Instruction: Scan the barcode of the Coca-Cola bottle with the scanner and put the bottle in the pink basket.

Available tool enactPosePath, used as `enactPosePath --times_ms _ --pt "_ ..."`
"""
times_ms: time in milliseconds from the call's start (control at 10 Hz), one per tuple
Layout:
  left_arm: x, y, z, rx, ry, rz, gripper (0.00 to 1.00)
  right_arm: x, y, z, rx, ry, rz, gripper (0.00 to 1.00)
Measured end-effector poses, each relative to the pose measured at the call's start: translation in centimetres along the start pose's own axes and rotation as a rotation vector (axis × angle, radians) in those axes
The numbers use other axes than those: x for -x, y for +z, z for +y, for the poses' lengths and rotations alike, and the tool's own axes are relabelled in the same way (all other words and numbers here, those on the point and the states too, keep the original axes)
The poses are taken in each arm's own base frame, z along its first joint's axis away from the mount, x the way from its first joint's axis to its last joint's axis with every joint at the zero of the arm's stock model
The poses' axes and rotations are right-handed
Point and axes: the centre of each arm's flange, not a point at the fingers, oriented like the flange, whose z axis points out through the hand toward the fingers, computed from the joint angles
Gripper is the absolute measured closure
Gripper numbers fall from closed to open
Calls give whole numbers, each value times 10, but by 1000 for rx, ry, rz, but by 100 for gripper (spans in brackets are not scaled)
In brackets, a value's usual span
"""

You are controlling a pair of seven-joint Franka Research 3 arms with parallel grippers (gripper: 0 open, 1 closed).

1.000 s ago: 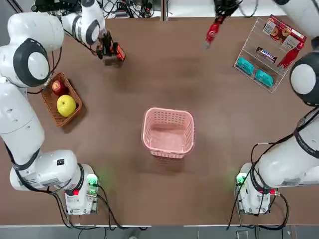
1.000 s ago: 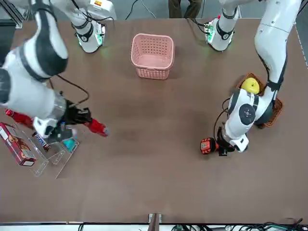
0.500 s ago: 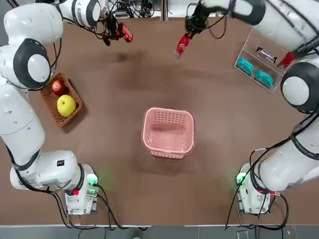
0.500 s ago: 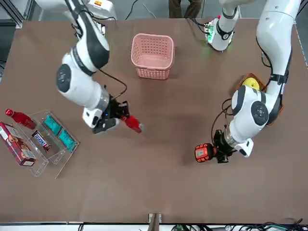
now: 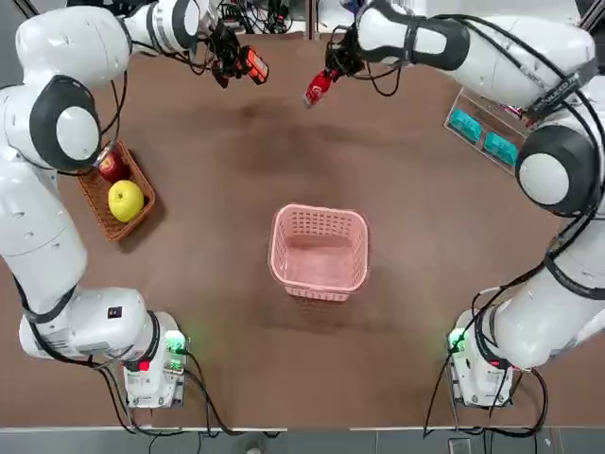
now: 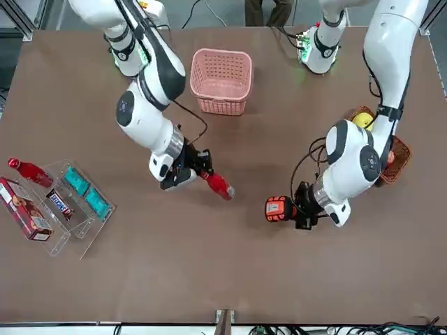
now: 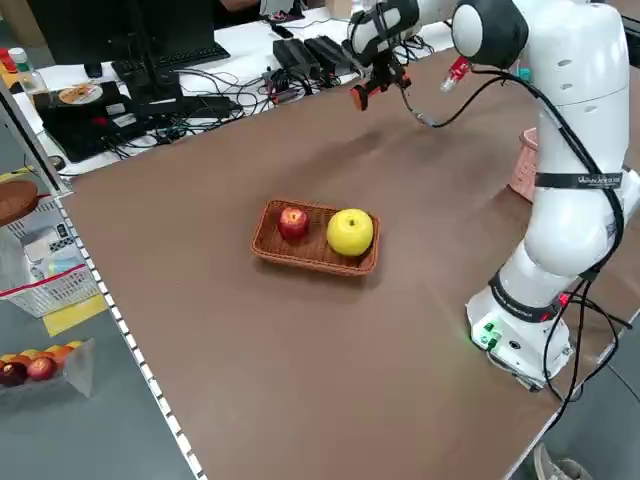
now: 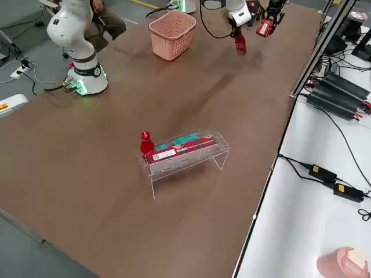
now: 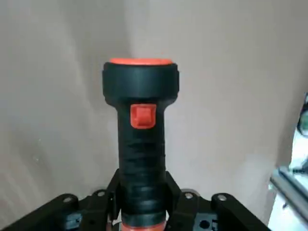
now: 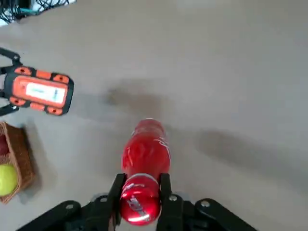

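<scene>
Top view: left gripper [image 5: 227,68] at the far edge of the surface [image 5: 246,378], left of centre, carrying the scanner [image 5: 255,65]. Right gripper [image 5: 338,62] also at the far side, right of it, carrying the Coca-Cola bottle [image 5: 319,88]. Scanner and bottle near one another, apart. Pink basket [image 5: 319,253] stands mid-surface, nothing in it.

Front view: bottle tilted out from the right jaws, its end toward the scanner; a gap remains between them. A second red bottle [image 6: 31,172] lies on the clear rack [image 6: 82,230] with the snack packets; not the one in hand.

Left side view: wicker basket [image 7: 315,240] holds an apple and a yellow fruit; not involved.

Right side view: bottle and scanner both held up, pink basket well apart from the rack.

Left wrist view: jaws closed on the scanner's grip, head outward, trigger facing the camera.

Right wrist view: jaws closed on the bottle at its cap end, body free. No barcode made out. Scanner visible beyond, beside the bottle's path.

Progress (judged): both grasps done; scan not confirmed, likely the step being set up. Left to do: align barcode with scanner head, read it, carry bottle to pink basket, release. Risk: label turned away from the scanner.
</scene>
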Motion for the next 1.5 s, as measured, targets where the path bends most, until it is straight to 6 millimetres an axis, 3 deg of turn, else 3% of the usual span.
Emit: enactPosePath --times_ms 200,400,800,1200,1500 --pt "8 -8 -3 -9 90 -55 64 1 33 -2 -9 -17 10 67" --pt "11 -13 -4 -8 128 -74 64 -3 48 -20 -39 -37 40 67" --pt "8 3 -16 -16 198 -152 64 5 55 -53 -119 -3 41 67" --pt "5 4 -17 -15 192 -147 64 6 59 -43 -115 22 31 67" --pt "5 2 -17 -10 193 -146 64 7 47 -47 -129 36 36 67"
